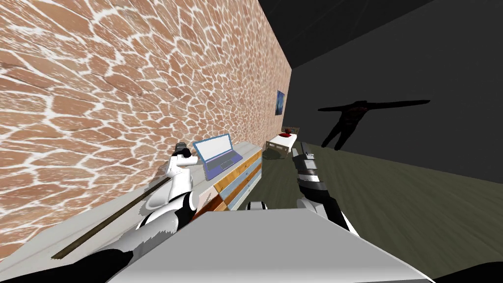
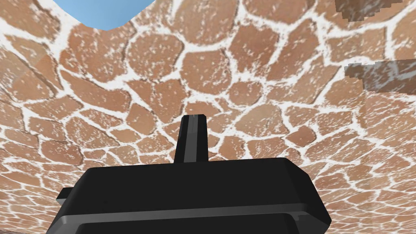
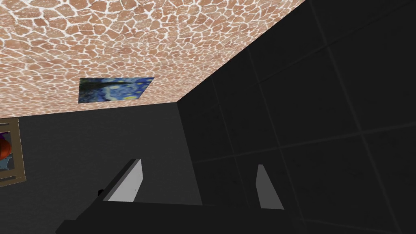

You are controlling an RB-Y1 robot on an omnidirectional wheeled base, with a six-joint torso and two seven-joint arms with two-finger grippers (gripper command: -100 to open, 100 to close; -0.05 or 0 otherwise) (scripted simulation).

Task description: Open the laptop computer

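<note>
The laptop [image 1: 218, 153] is sitting on the long pale worktop [image 1: 64, 231] that is running along the stone wall [image 1: 98, 73]. Its lid is standing raised, with a white screen in a blue frame tilting back over the purple keyboard half. It is resting near the far end of the worktop, above drawer fronts [image 1: 240, 179] banded in wood tones and pale blue. A long dark strip [image 1: 108, 221] is lying on the worktop nearer to me, close to the wall. The left arm is reaching up over the worktop, and the left pincer [image 1: 181, 147] is hanging just beside the edge of the laptop's screen, on the side toward the wall. In its wrist view the left pincer [image 2: 194, 120] is showing its blades pressed together into one dark bar, gripping nothing and pointing at the stone wall. A rounded pale blue corner [image 2: 105, 12] is showing apart from the tips. The right arm is stretching forward over the dark floor [image 1: 393, 196], well apart from the laptop, toward a small bed [image 1: 282, 142] past the end of the worktop. The right pincer [image 3: 199, 163] is holding its two blades wide apart with nothing between them.
</note>
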